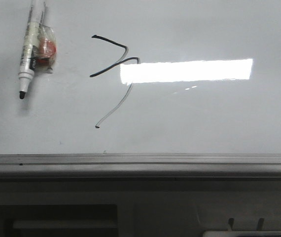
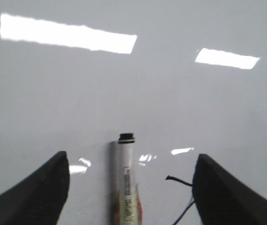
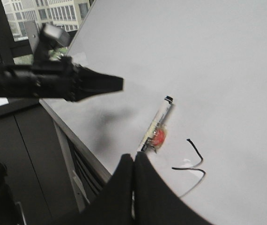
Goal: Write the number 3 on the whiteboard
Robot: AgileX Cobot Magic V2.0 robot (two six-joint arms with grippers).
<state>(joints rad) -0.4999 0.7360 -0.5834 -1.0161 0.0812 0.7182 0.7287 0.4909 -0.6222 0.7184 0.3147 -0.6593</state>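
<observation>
The whiteboard (image 1: 204, 118) fills the front view. The number 3 (image 1: 115, 61) is a thin angular black line with a faint tail, left of centre. A white marker pen (image 1: 31, 47), black tip uncapped and a red-orange lump taped to it, lies on the board at the far left. My left gripper (image 2: 131, 157) is open above the pen (image 2: 126, 183), which lies between the fingers untouched. Part of the number 3 (image 2: 178, 180) shows beside the right finger. My right gripper (image 3: 134, 159) is shut and empty, above the board's near edge, short of the pen (image 3: 157, 129) and the number 3 (image 3: 194, 164).
A grey metal rail (image 1: 140, 159) runs along the board's near edge, with dark furniture below it. A bright rectangular glare (image 1: 187, 70) lies right of the number. My left arm (image 3: 54, 82) hangs over the board's left side in the right wrist view.
</observation>
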